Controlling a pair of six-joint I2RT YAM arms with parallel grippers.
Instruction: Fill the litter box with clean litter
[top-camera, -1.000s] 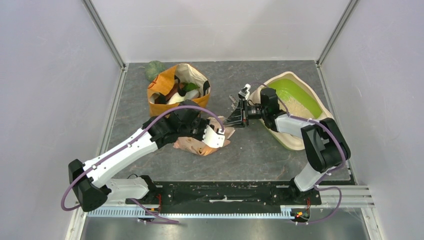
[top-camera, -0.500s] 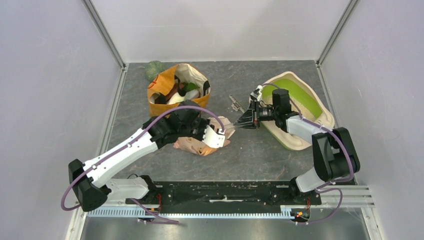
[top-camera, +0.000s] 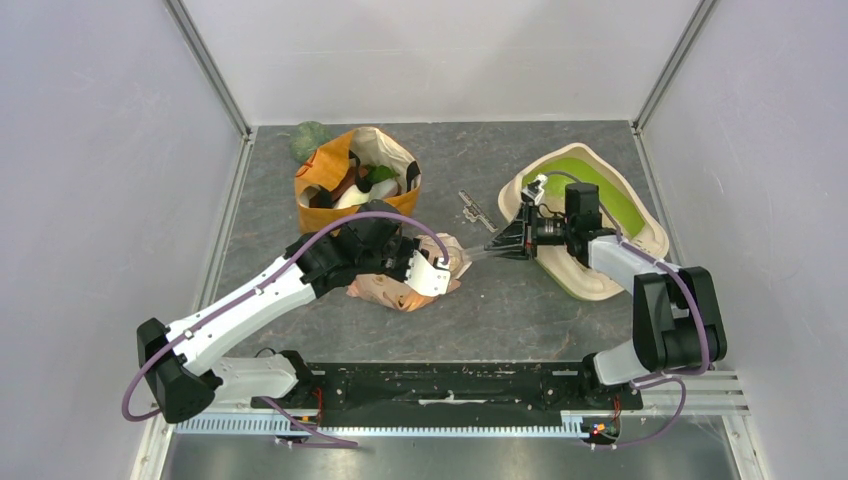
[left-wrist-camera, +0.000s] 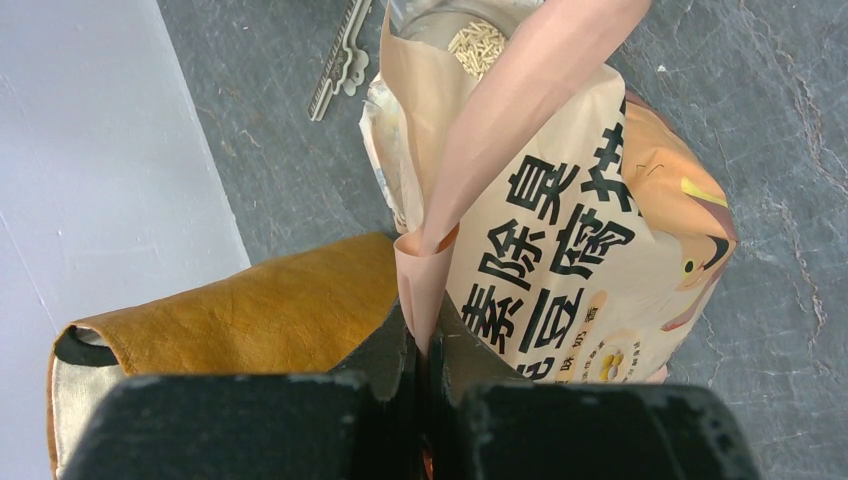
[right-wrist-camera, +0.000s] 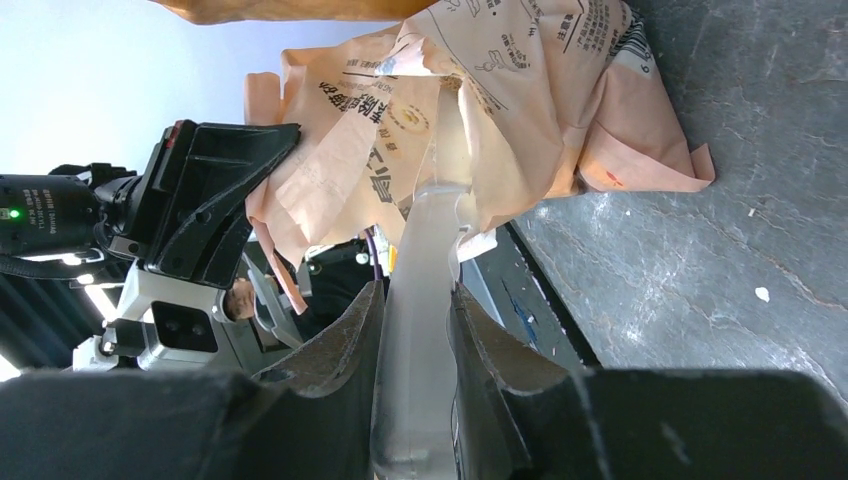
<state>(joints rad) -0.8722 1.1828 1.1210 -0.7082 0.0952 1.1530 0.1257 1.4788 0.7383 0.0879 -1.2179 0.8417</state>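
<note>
The dark grey, stone-patterned bench (top-camera: 500, 300) carries an orange paper bag (top-camera: 320, 200) towards its far left corner, with a green lump (top-camera: 308, 140) just behind it. A crumpled printed paper sack (top-camera: 385, 290) lies mid-bench. A small grey slotted piece (top-camera: 472, 207) lies beyond the sack. The litter box (top-camera: 575, 281) sits by the right edge.

Open tabletop (top-camera: 500, 310) separates litter bag (top-camera: 385, 290) from litter box (top-camera: 597, 287); a clear plastic tool (top-camera: 478, 256) spans it.
</note>
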